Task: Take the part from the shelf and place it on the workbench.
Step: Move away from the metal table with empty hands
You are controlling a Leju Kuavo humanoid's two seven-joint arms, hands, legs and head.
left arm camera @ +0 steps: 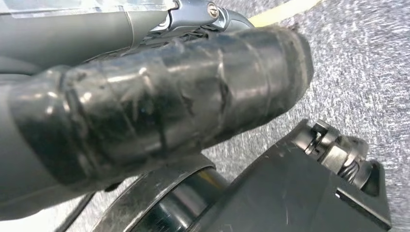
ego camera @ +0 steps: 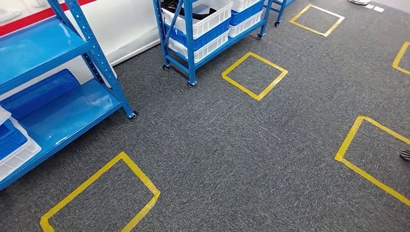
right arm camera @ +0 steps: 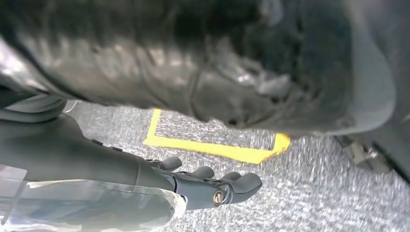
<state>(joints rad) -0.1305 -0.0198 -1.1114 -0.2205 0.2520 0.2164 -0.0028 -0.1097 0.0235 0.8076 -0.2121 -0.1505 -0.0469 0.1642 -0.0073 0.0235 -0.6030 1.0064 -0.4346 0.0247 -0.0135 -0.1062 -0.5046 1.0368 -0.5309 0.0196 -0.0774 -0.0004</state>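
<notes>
The right robot hand (right arm camera: 203, 186) hangs with its dark fingers (right arm camera: 241, 183) loosely bent and side by side, holding nothing. Under it lies grey carpet (right arm camera: 314, 193), and just past the fingertips runs the corner of a yellow tape square (right arm camera: 212, 149). The left robot hand (left arm camera: 159, 116) shows up close as a thick thumb wrapped in black tape with a metal joint beside it. Whether its fingers are spread or curled cannot be told, and nothing can be seen in it. In the head view, ahead of the hands and on the left robot hand's side, stands a blue shelf (ego camera: 63, 111) with a white and blue crate (ego camera: 14, 150) on its lower board. Farther ahead is a wheeled shelf (ego camera: 193, 63) stacked with white and blue bins. Its top white bin (ego camera: 208, 21) holds dark things (ego camera: 203, 10), and whether one of them is the part cannot be told. More yellow squares mark the carpet on the right robot hand's side.
</notes>
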